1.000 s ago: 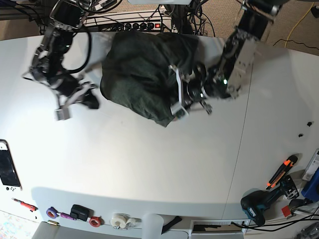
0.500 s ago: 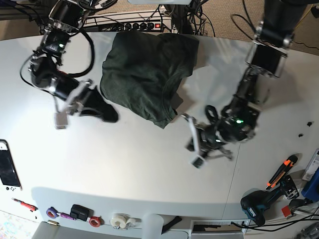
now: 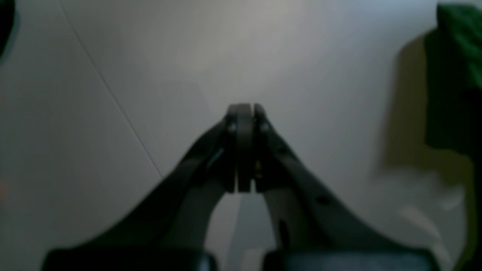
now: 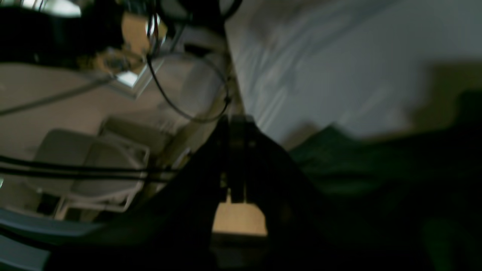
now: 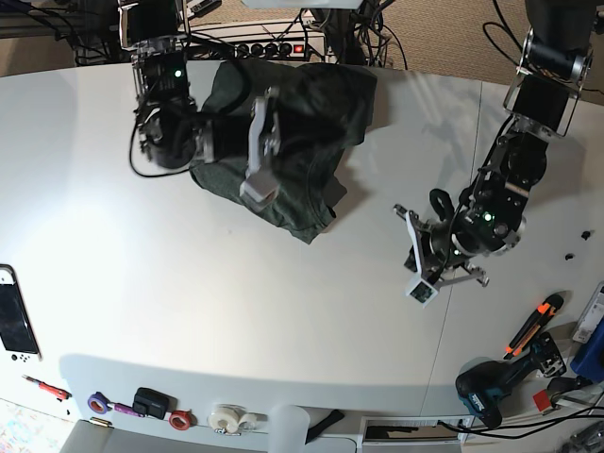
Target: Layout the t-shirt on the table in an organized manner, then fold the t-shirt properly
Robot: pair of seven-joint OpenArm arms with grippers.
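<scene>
The dark green t-shirt (image 5: 302,123) lies bunched at the back middle of the white table (image 5: 236,283). My right gripper (image 5: 260,146) reaches over the shirt's right half, shut. The right wrist view shows its fingertips (image 4: 237,126) pressed together above the dark cloth (image 4: 376,169), with nothing seen between them. My left gripper (image 5: 415,264) is shut over bare table, well to the right and front of the shirt. Its closed tips (image 3: 244,113) show in the left wrist view, with a shirt edge (image 3: 457,67) at the far right.
A dark seam (image 5: 462,236) crosses the table's right side. Along the front edge lie tape rolls (image 5: 226,417), a drill (image 5: 491,389) and an orange-handled tool (image 5: 533,326). A phone sits at the left edge. A power strip and cables (image 5: 274,47) run behind the table.
The right arm has swung in from the left and now hangs over the shirt. The left gripper has drawn away from the shirt to bare table on the right. Both stayed shut.
</scene>
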